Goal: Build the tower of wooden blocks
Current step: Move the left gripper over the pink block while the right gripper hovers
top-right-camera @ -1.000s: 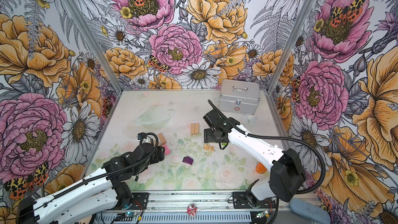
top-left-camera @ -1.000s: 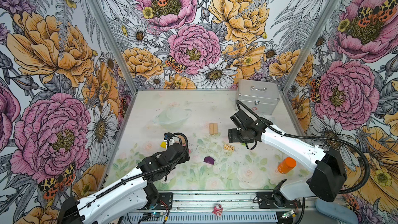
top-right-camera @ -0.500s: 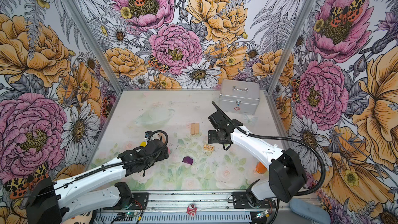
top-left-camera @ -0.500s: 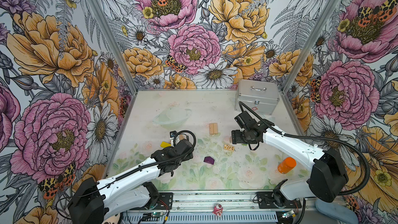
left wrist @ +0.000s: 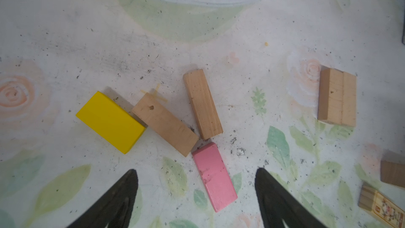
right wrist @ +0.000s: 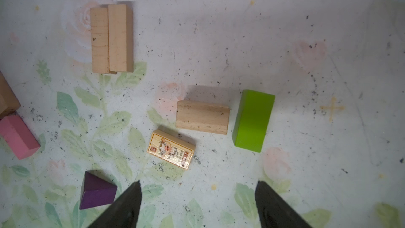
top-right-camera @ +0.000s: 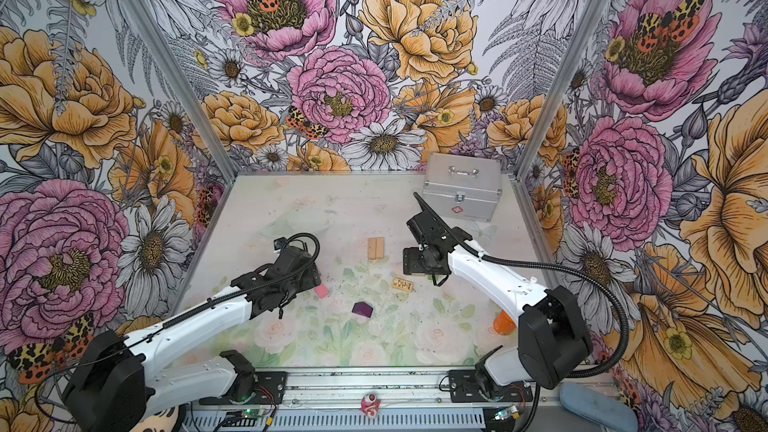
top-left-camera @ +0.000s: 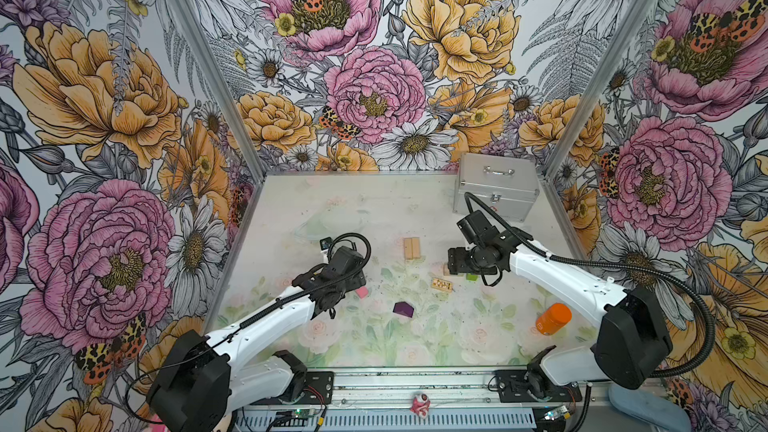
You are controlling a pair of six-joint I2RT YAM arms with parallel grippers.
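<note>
No tower stands yet. All the wood blocks lie flat on the bench (top-left-camera: 374, 201). In the middle is a pair of tan blocks (right wrist: 111, 38), side by side and touching, and I place everything by that pair. On the left arm's side of the pair lie a yellow block (left wrist: 110, 121), two loose tan blocks (left wrist: 164, 125) and a pink block (left wrist: 213, 176). On the right arm's side lie a short tan block (right wrist: 202, 117), a green block (right wrist: 253, 120) just beside it, and a picture block (right wrist: 171, 149). The purple block (right wrist: 96, 191) lies nearer the robot than the pair. The left end effector (left wrist: 196, 169) hangs wide open over the pink block and holds nothing. The right end effector (right wrist: 198, 182) is wide open and empty too, near the picture block. I think this is the picking step. Next, an arm must go down, put its fingers on both sides of one block and squeeze. The picture block shows a small animal and tiny writing, too small to read. The silver case (top-right-camera: 457, 209) has a little red mark.
</note>
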